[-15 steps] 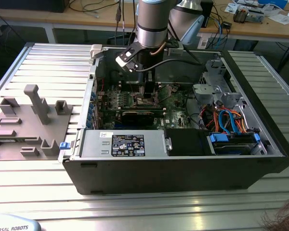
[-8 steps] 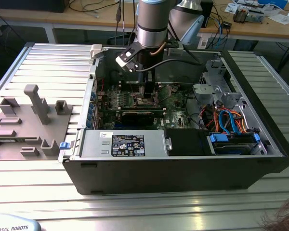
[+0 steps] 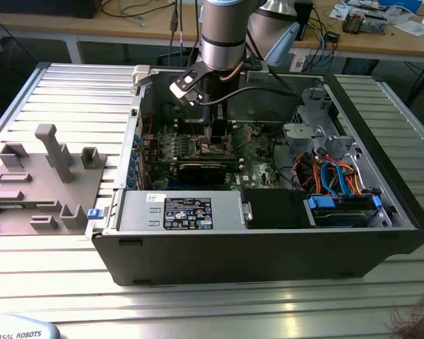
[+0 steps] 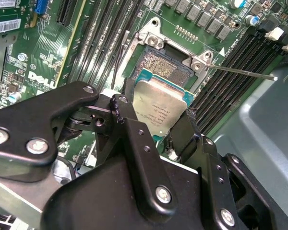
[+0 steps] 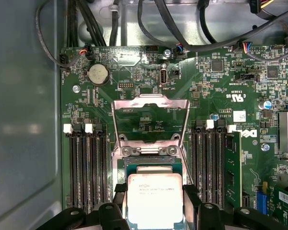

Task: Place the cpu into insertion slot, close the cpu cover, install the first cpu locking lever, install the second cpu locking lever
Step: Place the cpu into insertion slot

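Second wrist view is giving us the close look: the claw (image 4: 156, 117) is pinching the cpu (image 4: 161, 109) across two opposite edges, its fingers (image 4: 183, 134) closing just to the chip's width and no wider. The cpu is hanging slightly tilted right over the insertion slot (image 4: 164, 67), partly overlapping it. As far as I can judge, it is not yet sitting down in the recess. In the first wrist view the cpu cover (image 5: 150, 100) is standing flipped open at the far edge of the slot.

Handling call: this chip is looking light, stiff and thin, and its smooth metal top is offering little friction. So the edges are the place to be holding it, exactly where the claw is gripping. I'm judging the slot's fine contact field to be the fragile part, where any skewed or sliding touch is risking bent contacts.

Counting now: one cpu, one insertion slot, one cpu cover, and two thin locking levers (image 4: 240, 71) lying released, one at each side of the slot. Eight long memory slots (image 5: 78, 172) are flanking the socket, four per side. In the exterior view the arm (image 3: 222, 28) is reaching down into the open computer case (image 3: 268, 247), which is lying on the slatted table (image 3: 71, 92).
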You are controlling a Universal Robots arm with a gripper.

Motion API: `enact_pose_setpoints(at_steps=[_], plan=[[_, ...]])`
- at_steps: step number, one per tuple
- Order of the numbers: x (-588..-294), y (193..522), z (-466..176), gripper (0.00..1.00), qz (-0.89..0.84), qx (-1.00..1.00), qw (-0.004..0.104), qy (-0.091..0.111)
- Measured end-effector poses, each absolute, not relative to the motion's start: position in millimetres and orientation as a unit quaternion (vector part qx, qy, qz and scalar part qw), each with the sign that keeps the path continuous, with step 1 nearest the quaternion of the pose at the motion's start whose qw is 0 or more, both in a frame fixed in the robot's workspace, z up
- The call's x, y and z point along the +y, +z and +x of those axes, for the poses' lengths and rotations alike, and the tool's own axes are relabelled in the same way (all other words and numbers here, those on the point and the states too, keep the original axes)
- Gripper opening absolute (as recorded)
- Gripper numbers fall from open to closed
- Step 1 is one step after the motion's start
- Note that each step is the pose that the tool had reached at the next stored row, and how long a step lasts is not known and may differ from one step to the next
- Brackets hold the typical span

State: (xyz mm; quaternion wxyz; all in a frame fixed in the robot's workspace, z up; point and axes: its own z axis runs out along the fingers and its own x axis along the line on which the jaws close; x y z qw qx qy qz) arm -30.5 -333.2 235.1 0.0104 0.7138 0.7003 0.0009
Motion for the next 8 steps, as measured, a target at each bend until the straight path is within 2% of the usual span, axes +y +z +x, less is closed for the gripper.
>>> enact_pose_setpoints(at_steps=[8], plan=[[-331.8, 234.5, -30.5, 0.55, 0.714, 0.7, 0.01, 0.001]])
